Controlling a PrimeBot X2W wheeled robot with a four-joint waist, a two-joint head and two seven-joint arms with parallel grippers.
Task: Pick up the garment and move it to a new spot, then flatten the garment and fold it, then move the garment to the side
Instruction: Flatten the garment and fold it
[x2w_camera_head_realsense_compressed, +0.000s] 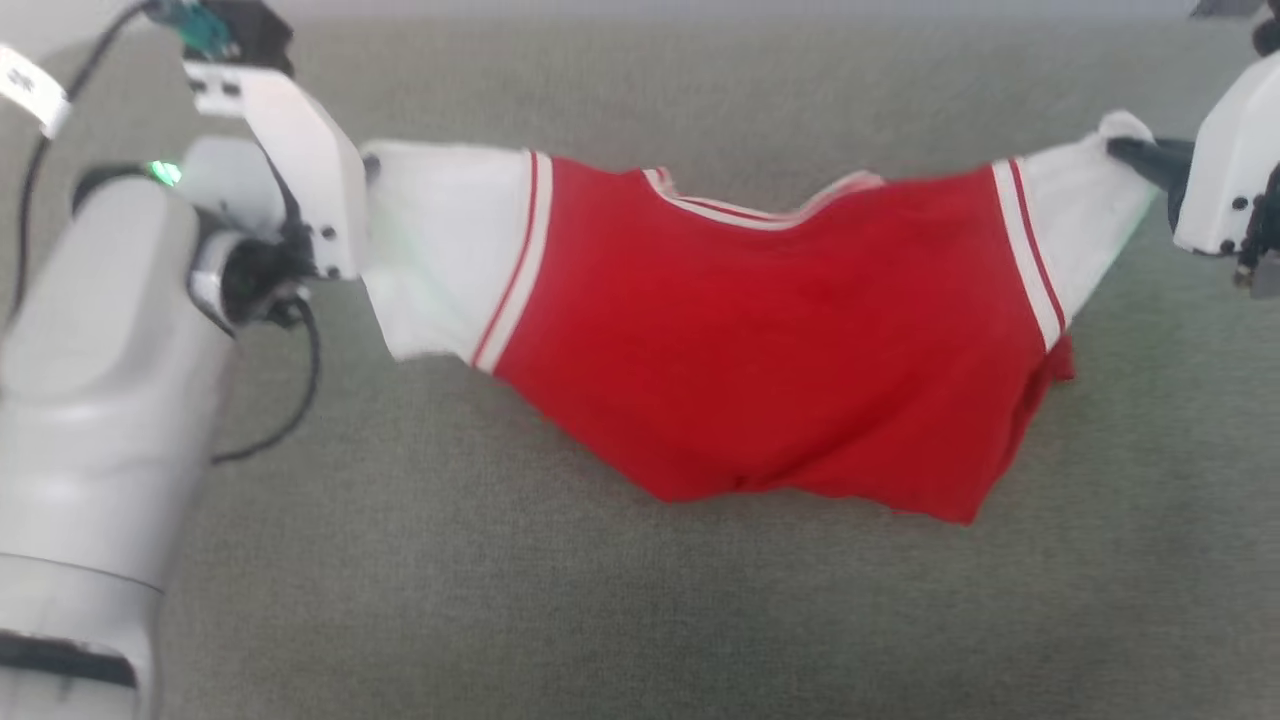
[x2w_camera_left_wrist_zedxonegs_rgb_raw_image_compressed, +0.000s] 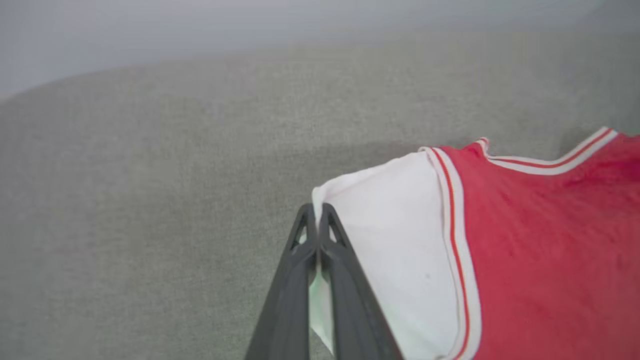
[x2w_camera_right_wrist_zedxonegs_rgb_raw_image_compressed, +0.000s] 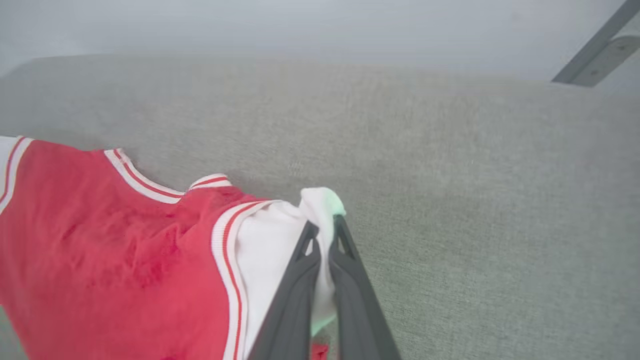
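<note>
The garment (x2w_camera_head_realsense_compressed: 780, 340), a red jersey with white sleeves and red-and-white striped trim, hangs stretched between my two arms above the grey-green surface, its hem sagging down to it. Its plain red side faces the head camera; no lettering shows. My left gripper (x2w_camera_left_wrist_zedxonegs_rgb_raw_image_compressed: 316, 212) is shut on the edge of one white sleeve (x2w_camera_left_wrist_zedxonegs_rgb_raw_image_compressed: 395, 250), seen at the left of the head view (x2w_camera_head_realsense_compressed: 368, 170). My right gripper (x2w_camera_right_wrist_zedxonegs_rgb_raw_image_compressed: 326, 225) is shut on the tip of the other white sleeve (x2w_camera_right_wrist_zedxonegs_rgb_raw_image_compressed: 270, 240), at the far right of the head view (x2w_camera_head_realsense_compressed: 1125, 148).
The grey-green fabric surface (x2w_camera_head_realsense_compressed: 640, 620) spreads all round the garment. My left arm's pale forearm (x2w_camera_head_realsense_compressed: 90, 380) and a black cable (x2w_camera_head_realsense_compressed: 300, 400) fill the left side of the head view. A grey metal bar (x2w_camera_right_wrist_zedxonegs_rgb_raw_image_compressed: 595, 45) slants beyond the surface's far corner.
</note>
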